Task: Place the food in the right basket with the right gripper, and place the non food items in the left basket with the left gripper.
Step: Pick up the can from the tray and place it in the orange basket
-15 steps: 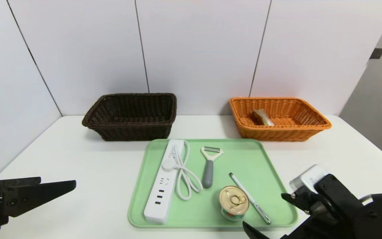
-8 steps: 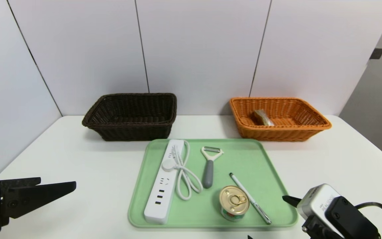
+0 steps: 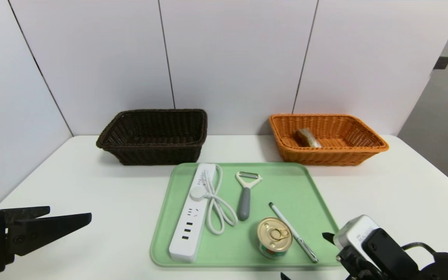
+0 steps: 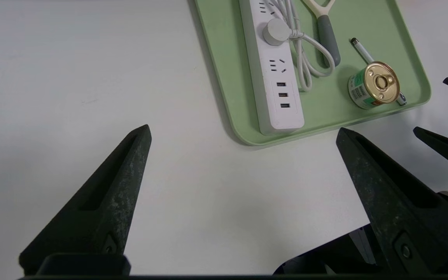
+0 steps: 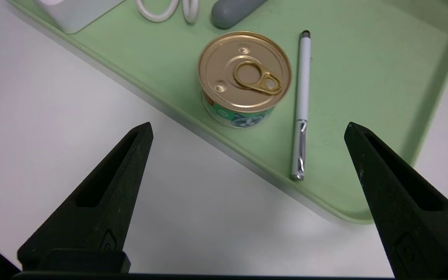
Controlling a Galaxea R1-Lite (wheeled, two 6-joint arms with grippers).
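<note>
The right gripper is held with jaws spread wide, and the can is seen on the tray just ahead of the gap between them. The can is judged rigid, smooth and fairly heavy, best taken across its round sides. The left gripper is parked wide open, well apart.

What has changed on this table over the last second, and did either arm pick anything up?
Only the right gripper moved: it dropped low toward the near edge, then shifted back a little toward the tray, jaws open, just short of the can. Nothing was taken hold of or let go. The left gripper, power strip, peeler, pen and both baskets stayed put.
</note>
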